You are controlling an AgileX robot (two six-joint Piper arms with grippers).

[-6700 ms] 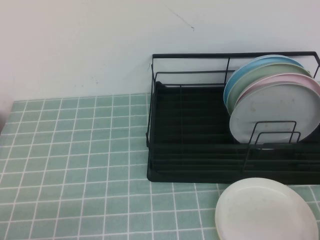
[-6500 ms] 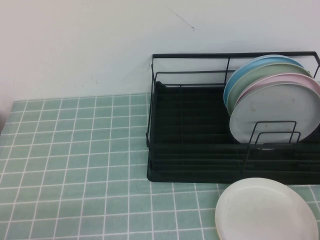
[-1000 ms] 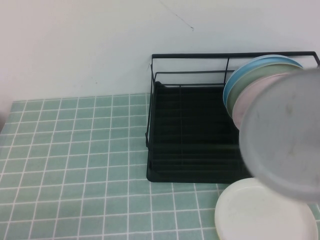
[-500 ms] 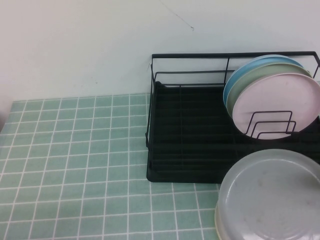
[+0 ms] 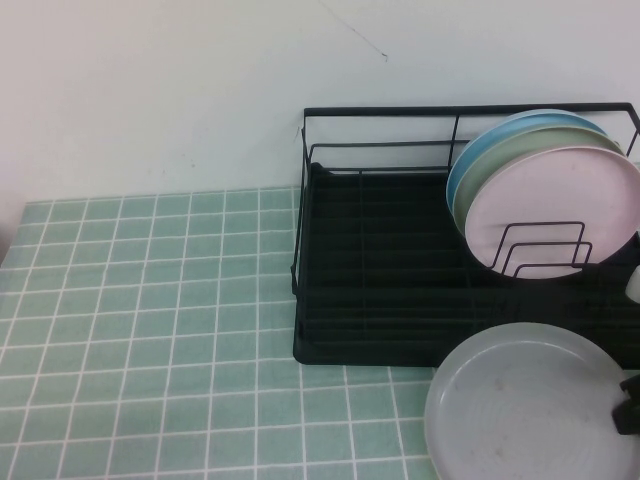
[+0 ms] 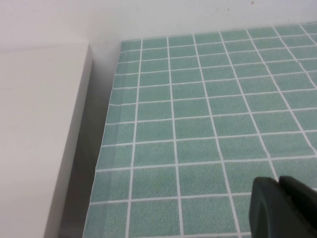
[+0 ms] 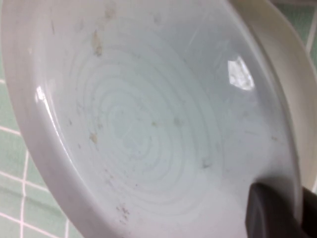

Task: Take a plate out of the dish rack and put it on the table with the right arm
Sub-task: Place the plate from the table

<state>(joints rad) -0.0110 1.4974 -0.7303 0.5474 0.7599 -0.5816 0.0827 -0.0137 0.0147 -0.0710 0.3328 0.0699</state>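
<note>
Grey plate (image 5: pixel 525 405) is held face up above the near right of the worktop (image 5: pixel 150 330), just in front of the dish rack (image 5: pixel 380 300). It is still just above a cream-white plate (image 7: pixel 277 64); the right wrist view shows that plate's rim poking out from under the grey one.

Right gripper (image 5: pixel 628 400) is at the grey plate's right edge, only a black tip with a small whitish part showing at the frame border. In the right wrist view one dark finger (image 7: pixel 270 215) lies over the plate's rim, still holding it.

Rack holds three upright plates at its right end: pale pink (image 5: pixel 545 205) in front, green (image 5: pixel 520 145), then blue (image 5: pixel 490 140) behind. Looped wire divider (image 5: pixel 540 250) stands before the pink one.

Left gripper (image 6: pixel 280 208) hovers over bare tiles near the worktop's edge, well apart from the rack, fingers together.
</note>
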